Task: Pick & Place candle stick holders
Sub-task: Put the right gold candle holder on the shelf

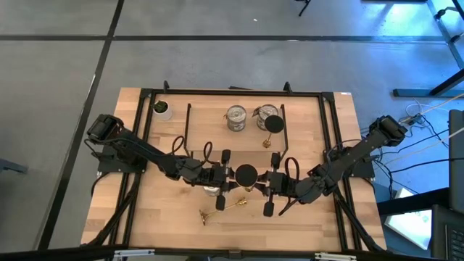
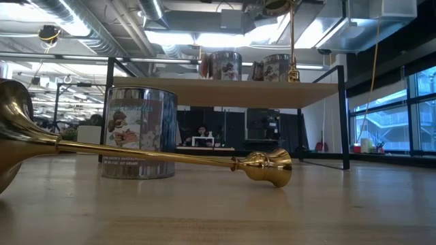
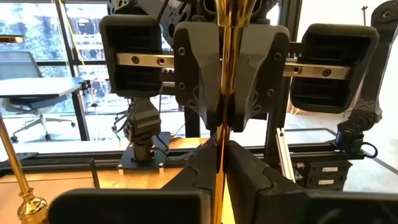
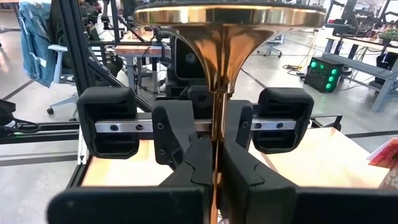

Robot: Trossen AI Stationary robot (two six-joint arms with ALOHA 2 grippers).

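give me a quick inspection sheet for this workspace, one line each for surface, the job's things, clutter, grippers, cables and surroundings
Surface: wooden table, black-framed wooden shelf over its far half.
Job's things: one gold candle stick upright between both grippers; one standing by a silver tin can; one lying near the front edge; second silver tin can at the back, third near the lying stick.
Clutter: small potted plant at the back-left corner.
Grippers: left gripper and right gripper both shut on the same stem.
Cables: bundle on the floor right of the table.
Surroundings: office chair, windows, desks.
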